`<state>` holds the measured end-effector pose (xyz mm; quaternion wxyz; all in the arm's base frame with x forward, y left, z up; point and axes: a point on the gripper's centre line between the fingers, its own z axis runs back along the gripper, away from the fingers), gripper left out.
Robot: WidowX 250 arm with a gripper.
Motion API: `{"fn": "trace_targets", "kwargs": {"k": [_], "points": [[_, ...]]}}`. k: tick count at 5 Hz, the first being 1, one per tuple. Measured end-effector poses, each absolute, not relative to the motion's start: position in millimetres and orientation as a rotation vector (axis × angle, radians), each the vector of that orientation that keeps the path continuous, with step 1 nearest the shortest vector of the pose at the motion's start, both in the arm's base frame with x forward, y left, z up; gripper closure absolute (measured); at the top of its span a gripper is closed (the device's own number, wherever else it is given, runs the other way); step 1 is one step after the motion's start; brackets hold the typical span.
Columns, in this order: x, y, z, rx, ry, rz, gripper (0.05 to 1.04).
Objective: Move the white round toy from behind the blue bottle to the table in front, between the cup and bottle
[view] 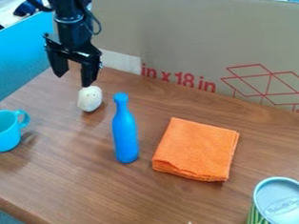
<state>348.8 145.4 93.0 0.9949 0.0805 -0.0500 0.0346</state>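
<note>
My jaws: spread, above 1 white speckled ovoid (89, 99), near bench's (60, 172) back corner. Risk: off-centre nudge rolling it into blue bottle (124, 134).

The desk (68, 195) had a brown wood-grain top, its near left edge running at a slant down toward the bottom of the view. Along its far side stood a tan cardboard panel (191, 30), printed in red with lettering and line-drawn box shapes, and with a pale strip (122, 59) low down near its left end. A bright blue panel (15, 57) bordered the left side. Beyond the panels, at the top, parts of the room showed, cluttered with dark and pale items too small to tell. Soft light lay across the wood.
</note>
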Motion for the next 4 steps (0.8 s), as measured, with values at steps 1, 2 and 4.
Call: {"fn": "trace_targets", "kwargs": {"k": [1, 2, 4], "points": [[360.5, 150.9, 82.4, 0.109, -0.093, 0.088, 0.082], [367.1, 148.3, 79.9, 0.077, -0.106, 0.099, 0.082], [366.1, 144.1, 69.8, 0.063, -0.073, 0.146, 0.082]]}}
